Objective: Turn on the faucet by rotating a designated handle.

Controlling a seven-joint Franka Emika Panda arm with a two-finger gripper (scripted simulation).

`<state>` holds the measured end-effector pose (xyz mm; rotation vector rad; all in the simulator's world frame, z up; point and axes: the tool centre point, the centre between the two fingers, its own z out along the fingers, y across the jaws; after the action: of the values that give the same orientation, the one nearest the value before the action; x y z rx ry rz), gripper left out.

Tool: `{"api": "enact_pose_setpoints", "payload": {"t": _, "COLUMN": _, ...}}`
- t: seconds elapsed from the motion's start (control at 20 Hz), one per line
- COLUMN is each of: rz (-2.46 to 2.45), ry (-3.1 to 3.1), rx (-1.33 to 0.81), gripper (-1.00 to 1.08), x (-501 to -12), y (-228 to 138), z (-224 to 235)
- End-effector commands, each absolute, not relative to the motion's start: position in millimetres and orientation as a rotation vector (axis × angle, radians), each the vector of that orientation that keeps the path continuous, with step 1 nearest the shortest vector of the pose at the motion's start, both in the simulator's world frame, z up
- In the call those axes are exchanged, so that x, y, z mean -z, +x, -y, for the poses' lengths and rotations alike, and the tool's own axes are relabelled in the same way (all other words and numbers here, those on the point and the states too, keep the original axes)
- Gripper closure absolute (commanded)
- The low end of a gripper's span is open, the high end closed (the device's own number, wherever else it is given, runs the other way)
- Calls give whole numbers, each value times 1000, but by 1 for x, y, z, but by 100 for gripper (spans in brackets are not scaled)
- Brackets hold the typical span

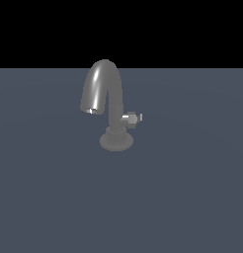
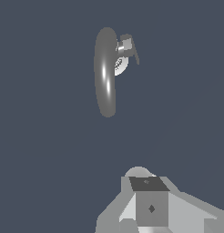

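Note:
The faucet [image 1: 104, 94] stands on the flat grey floor, dark and glossy, with a tall arched spout and a round ribbed base [image 1: 116, 140]. Its handle [image 1: 133, 118], a short silver stub ending in a flat crossbar, sticks out from the stem toward the exterior view's right. No arm shows in the exterior view. The wrist view looks down on the faucet [image 2: 106, 73] with the handle [image 2: 127, 47] beside the spout's arch. Only grey blocks of my gripper [image 2: 148, 191] show at the picture's edge, well apart from the faucet, and the fingers' spacing is unclear.
A plain dark grey floor [image 1: 192, 197] surrounds the faucet on all sides, ending at a black backdrop behind it. No other objects are in view.

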<state>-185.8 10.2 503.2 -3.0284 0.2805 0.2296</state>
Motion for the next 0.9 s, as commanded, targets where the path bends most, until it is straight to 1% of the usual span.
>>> {"api": "enact_pose_setpoints", "payload": {"t": 0.0, "rz": -340, "ry": -2995, "rx": -292, "gripper": 108, "x": -501, "y": -173, "z": -11}}
{"api": "enact_pose_setpoints", "payload": {"t": 0.85, "rz": -732, "ry": -2693, "rx": -707, "gripper": 108, "x": -466, "y": -85, "z": -6}}
